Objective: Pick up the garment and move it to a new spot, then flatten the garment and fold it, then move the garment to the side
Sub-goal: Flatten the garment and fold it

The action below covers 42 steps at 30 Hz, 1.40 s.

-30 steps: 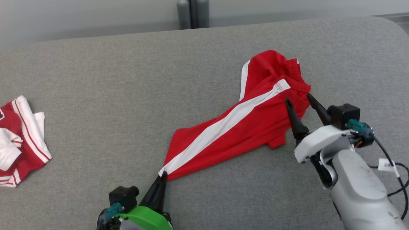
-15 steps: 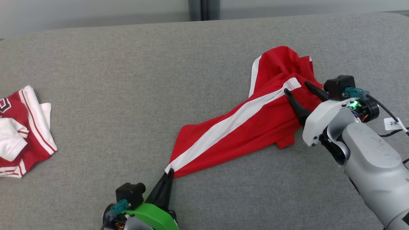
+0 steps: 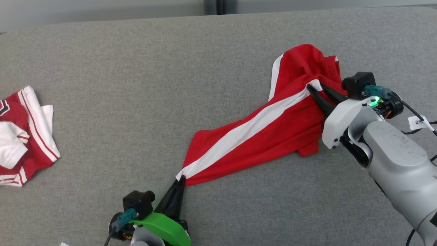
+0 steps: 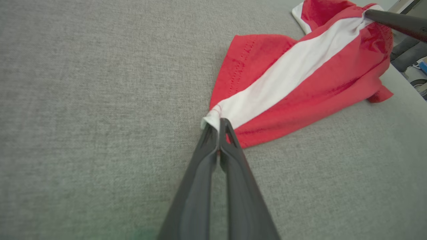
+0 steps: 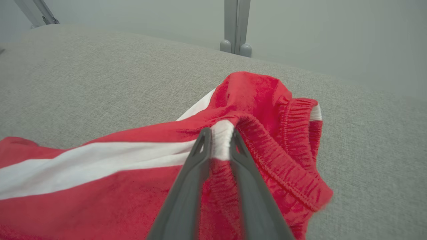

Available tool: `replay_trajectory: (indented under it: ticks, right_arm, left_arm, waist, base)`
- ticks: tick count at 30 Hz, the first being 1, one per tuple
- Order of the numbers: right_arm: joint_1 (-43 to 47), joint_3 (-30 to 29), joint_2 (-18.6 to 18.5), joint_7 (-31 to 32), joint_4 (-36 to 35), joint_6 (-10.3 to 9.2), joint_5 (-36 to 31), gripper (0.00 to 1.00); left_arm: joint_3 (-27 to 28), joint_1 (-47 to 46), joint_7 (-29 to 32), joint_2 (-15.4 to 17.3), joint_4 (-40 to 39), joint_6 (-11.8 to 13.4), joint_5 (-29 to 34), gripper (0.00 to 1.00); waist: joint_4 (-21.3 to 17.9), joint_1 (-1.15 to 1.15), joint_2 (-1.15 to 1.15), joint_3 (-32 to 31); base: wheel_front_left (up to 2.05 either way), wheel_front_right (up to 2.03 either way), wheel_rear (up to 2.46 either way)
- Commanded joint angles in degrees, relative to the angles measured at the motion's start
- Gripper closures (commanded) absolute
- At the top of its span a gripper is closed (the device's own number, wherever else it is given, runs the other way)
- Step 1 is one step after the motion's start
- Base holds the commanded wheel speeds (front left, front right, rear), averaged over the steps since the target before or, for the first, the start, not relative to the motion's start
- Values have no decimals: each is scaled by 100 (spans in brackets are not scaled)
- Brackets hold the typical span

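Head view: red shorts (image 3: 259, 136) stretched across the grey worktop (image 3: 136, 85), right of centre. Left wrist: left hand (image 4: 219, 124) clamped on the hem corner (image 4: 209, 118). Right wrist: right hand (image 5: 221, 131) pinches the waistband stripe (image 5: 222, 143). Best to lift both evenly and keep tension.

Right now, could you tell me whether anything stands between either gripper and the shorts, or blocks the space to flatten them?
Nothing visible does. The left gripper pinches a hem corner of the shorts, and the right gripper has the waistband between its fingers. The other garment lies far left on the cushion, well apart.
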Motion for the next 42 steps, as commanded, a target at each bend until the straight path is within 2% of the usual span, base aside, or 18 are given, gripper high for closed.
replay_trajectory:
  ticks: [1, 8, 14, 18, 22, 26, 30, 34, 38, 42]
  right_arm:
    - [-98, 7, -28, -165, 31, -6, 80, 100]
    - [18, 8, -82, -554, -200, -6, 297, 100]
    - [173, -459, -225, -598, -1121, -6, 428, 100]
    - [250, -672, -353, -602, -1941, -6, 445, 100]
    - [52, -732, -540, -549, -2596, -6, 547, 100]
    - [-260, -848, -717, -88, -3057, -7, 496, 100]
    - [-645, -830, -731, 278, -3105, -7, 386, 100]
    - [-1125, -906, -541, 379, -2773, -7, 308, 100]
    - [-1801, -938, -282, 145, -2318, -7, 42, 100]
    - [-2517, -1017, -62, -319, -1720, -7, -455, 100]
  left_arm:
    - [51, -82, -5, 33, -4, -12, 8, 100]
    - [363, -43, -5, 65, -198, -12, 115, 100]
    - [858, -447, -5, 321, -931, -12, 384, 100]
    - [1207, -954, -5, 709, -1507, -12, 626, 100]
    - [1334, -1616, -5, 1293, -1841, -12, 822, 100]
    - [1319, -2424, -4, 1820, -1864, -12, 742, 100]
    - [1254, -3057, -4, 2008, -1633, 1, 615, 100]
    - [1068, -3711, -4, 2050, -1197, 1, 495, 100]
    - [964, -4416, -5, 2037, -789, 1, 510, 100]
    - [1137, -5115, -5, 1952, -563, 1, 719, 100]
  waist:
    - [2, 0, 0, -3]
    - [-102, 0, 0, -246]
    - [-299, 0, 0, -581]
    - [-480, 0, 0, -752]
    - [-622, 0, 0, -884]
    - [-710, 0, 0, -785]
    - [-726, 0, 0, -488]
    - [-731, 0, 0, -65]
    - [-729, 0, 0, 379]
    - [-717, 0, 0, 709]
  base:
    - [0, 0, 0]
    - [0, 0, 0]
    - [0, 0, 0]
    - [0, 0, 0]
    - [0, 0, 0]
    - [0, 0, 0]
    - [0, 0, 0]
    - [0, 0, 0]
    - [0, 0, 0]
    - [0, 0, 0]
